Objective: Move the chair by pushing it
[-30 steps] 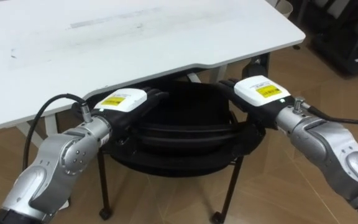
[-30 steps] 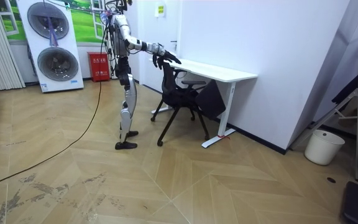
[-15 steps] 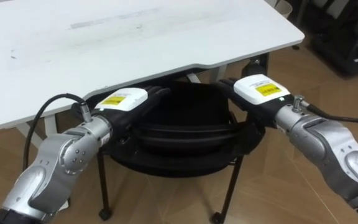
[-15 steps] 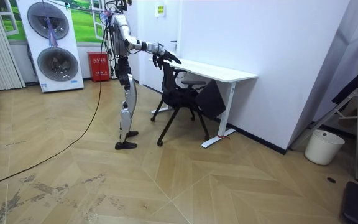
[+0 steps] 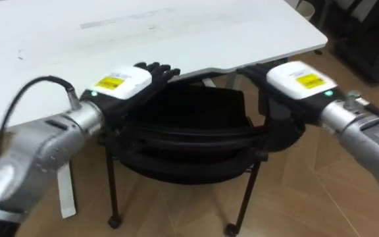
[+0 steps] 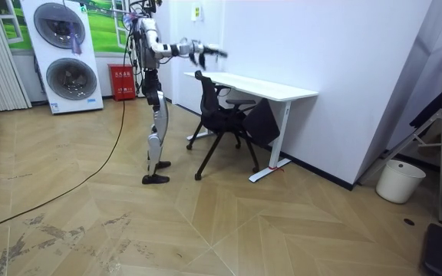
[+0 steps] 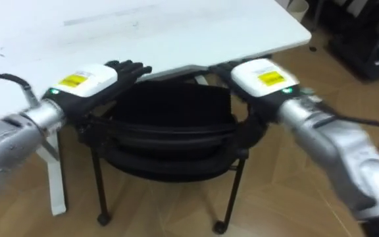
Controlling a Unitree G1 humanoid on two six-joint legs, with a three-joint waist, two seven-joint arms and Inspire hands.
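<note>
Here, seen from the head, there are two robot hands, one black chair and one white desk. At the left, the left hand (image 5: 120, 85) lies palm down with its dark fingers (image 5: 155, 71) stretched straight ahead toward the desk's edge, holding nothing. In the middle is the chair (image 5: 189, 115), its seat pushed partly under the desk (image 5: 143, 33) and its curved backrest nearest the robot. At the right, the right hand (image 5: 301, 80) mirrors the left, palm down, fingers fairly straight and pointing inward, also empty. From this angle both hands overlap the chair's back, so contact cannot be judged here.

The room view settles that: both forearms reach out roughly level at chest height, and the hands hang in the air well above the top of the backrest, not touching it. This view also takes in the surroundings. From its left: one white unit with two round drum doors (image 6: 61, 55) stacked one above the other, one red box (image 6: 123, 82) on the floor by the wall, the robot standing upright behind the chair and facing the desk, then the chair and desk against the white wall, one white bucket (image 6: 400, 180) on the floor, and one metal ladder frame (image 6: 436, 130) at the far right.
</note>
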